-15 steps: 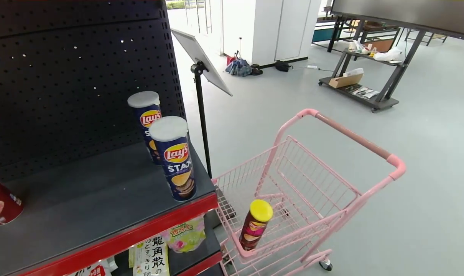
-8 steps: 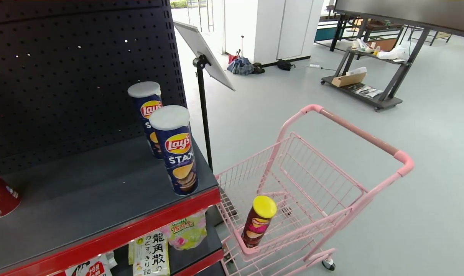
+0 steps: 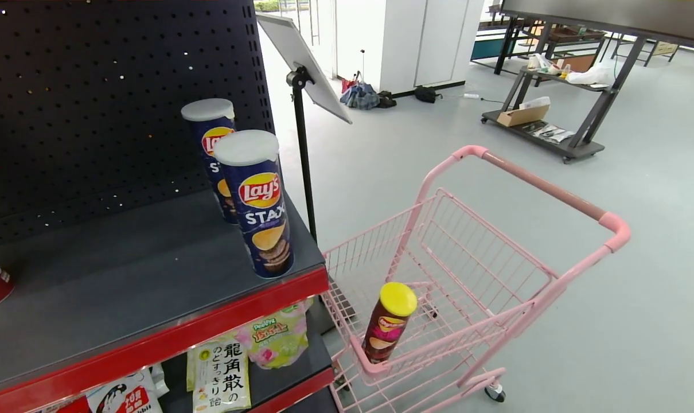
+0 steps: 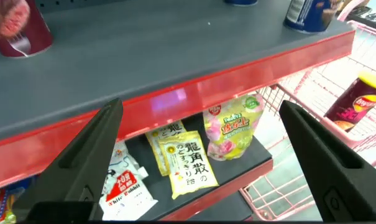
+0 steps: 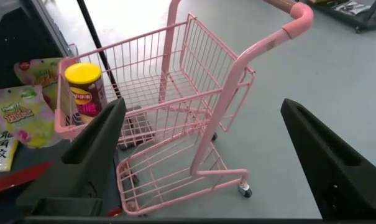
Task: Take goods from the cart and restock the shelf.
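Gaping wide: left claw (image 4: pixel 200 104) | right claw (image 5: pixel 203 102) likewise, facing cart (image 5: pixel 237 62) | both empty

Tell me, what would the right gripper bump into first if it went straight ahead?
Probably the pink cart: its wire basket lies straight ahead of the open right gripper. The yellow-lidded chips can stands off to one side. Depth is unclear.

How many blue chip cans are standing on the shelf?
2. The front blue can stands at the front edge of the shelf; the back blue can stands just behind it, near the pegboard. More may hide past the view's left edge.
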You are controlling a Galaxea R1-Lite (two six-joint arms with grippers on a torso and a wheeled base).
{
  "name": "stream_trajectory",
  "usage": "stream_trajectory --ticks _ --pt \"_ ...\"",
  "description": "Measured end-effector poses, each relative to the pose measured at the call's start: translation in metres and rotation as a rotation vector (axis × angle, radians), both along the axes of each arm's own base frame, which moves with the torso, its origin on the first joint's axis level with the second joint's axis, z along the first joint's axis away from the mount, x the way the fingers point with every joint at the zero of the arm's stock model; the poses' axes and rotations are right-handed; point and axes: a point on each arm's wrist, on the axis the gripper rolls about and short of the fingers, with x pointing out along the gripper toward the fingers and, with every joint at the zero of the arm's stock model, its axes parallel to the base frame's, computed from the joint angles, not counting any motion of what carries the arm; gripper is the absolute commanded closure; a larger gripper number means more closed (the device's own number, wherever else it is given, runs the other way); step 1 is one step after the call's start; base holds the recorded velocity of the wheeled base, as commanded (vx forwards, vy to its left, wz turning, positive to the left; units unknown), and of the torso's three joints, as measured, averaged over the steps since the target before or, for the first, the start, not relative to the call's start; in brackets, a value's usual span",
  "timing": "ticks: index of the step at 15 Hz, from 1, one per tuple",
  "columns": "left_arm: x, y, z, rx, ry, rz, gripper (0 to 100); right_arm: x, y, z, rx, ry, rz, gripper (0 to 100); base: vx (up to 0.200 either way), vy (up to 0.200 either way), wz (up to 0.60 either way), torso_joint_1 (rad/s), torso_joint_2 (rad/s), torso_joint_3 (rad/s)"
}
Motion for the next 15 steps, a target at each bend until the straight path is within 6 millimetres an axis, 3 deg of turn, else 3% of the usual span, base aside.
stream_trajectory --ticks 12,15 --pt "0.0 0.0 -0.0001 0.0 0.001 0.0 0 0.0 0.0 -0.0002 0.0 0.002 0.001 0 0.0 0.0 0.0 -0.159 0.46 0.295" --pt "0.0 0.0 0.0 0.0 0.0 0.0 0 0.0 0.0 -0.0001 -0.008 0.001 0.001 0 0.0 0.0 0.0 -0.062 0.2 0.137"
